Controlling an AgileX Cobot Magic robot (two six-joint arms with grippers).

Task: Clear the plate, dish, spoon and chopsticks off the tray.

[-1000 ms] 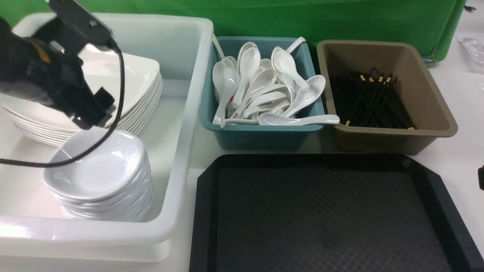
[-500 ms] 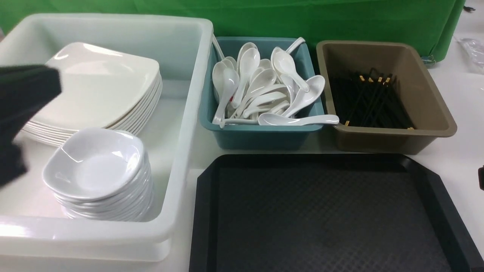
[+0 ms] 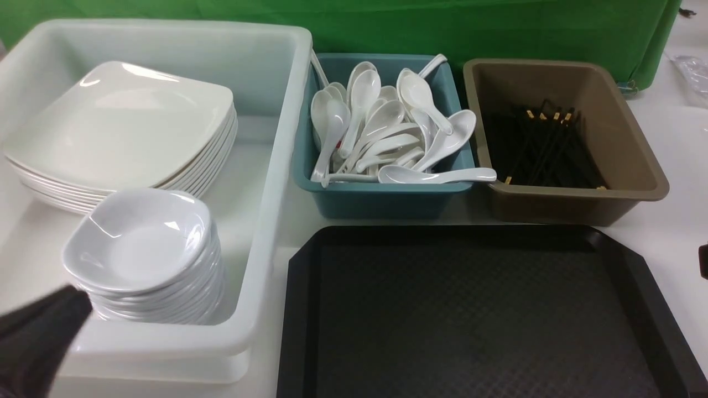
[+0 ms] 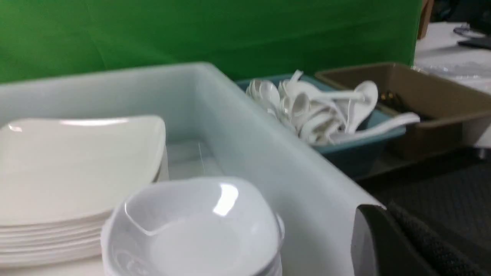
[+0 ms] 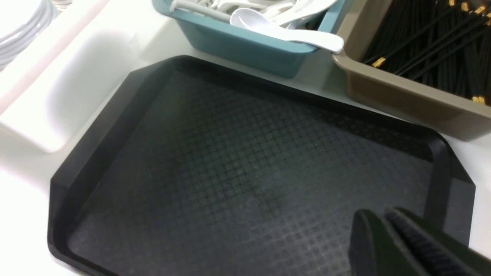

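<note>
The black tray [image 3: 470,309] lies in front of me with nothing on it; it also fills the right wrist view [image 5: 245,161]. A stack of plates [image 3: 121,127] and a stack of dishes [image 3: 138,237] sit inside the white bin [image 3: 265,193]. The top dish [image 4: 195,230] shows close up in the left wrist view. Spoons [image 3: 387,132] fill the teal bin [image 3: 381,202]. Chopsticks [image 3: 542,149] lie in the brown bin [image 3: 575,207]. My left gripper [image 4: 383,210] is shut and empty beside the white bin's near wall. My right gripper [image 5: 379,214] is shut and empty over the tray's right corner.
The left arm shows as a dark blur [image 3: 38,331] at the lower left corner of the front view, in front of the white bin. One spoon handle [image 5: 307,36] sticks out over the teal bin's rim. A green cloth [image 3: 442,27] hangs behind the bins.
The left arm has pulled back from above the dish stack in the white bin to the near left corner. The stacks, bins and tray have not moved.
</note>
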